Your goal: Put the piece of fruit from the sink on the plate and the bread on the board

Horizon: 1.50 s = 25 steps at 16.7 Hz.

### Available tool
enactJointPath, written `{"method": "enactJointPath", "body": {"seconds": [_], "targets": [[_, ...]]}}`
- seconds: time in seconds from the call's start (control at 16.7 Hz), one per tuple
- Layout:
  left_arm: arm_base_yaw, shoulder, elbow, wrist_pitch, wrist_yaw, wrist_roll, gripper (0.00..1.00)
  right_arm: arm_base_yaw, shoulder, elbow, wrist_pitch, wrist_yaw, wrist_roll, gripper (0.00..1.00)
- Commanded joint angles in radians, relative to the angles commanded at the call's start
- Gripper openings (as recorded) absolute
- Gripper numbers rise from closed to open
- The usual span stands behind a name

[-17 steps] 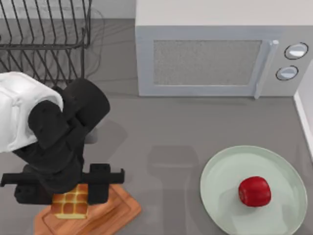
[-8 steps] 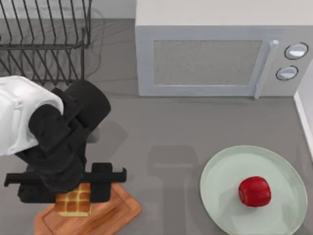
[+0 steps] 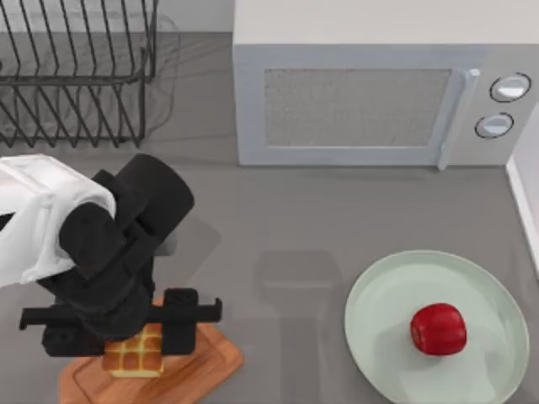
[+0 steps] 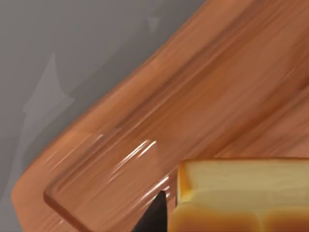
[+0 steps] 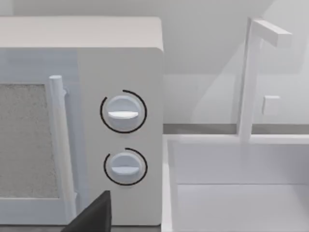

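The microwave stands along the worktop's back edge, the dish rack at its back left corner. The mint-green plate near the front right corner carries the red fruit. At the front left, the cutting board bears the bread, apparently clasped by the left gripper. Whether the right gripper is open or closed, I cannot tell.

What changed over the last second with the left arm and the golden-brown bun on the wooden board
In the top view the left gripper drifted toward the table's right and slightly nearer the front edge, above the reddish-brown wooden cutting board. The square golden-brown bun between its fingers shifted right with it; no release is visible. The red fruit stayed on the pale mint-green plate, and the white microwave and wire rack did not move.
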Motion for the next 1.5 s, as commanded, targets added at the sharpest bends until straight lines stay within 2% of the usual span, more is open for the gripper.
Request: {"method": "enactJointPath", "body": {"seconds": [0.48,1.26,1.5], "targets": [[-0.001,0.034,-0.042,0.031,0.001,0.000,0.00,0.000,0.000,0.000,0.000,0.000,0.000,1.00],[-0.001,0.034,-0.042,0.031,0.001,0.000,0.98,0.000,0.000,0.000,0.000,0.000,0.000,1.00],[-0.001,0.034,-0.042,0.031,0.001,0.000,1.00,0.000,0.000,0.000,0.000,0.000,0.000,1.00]]}}
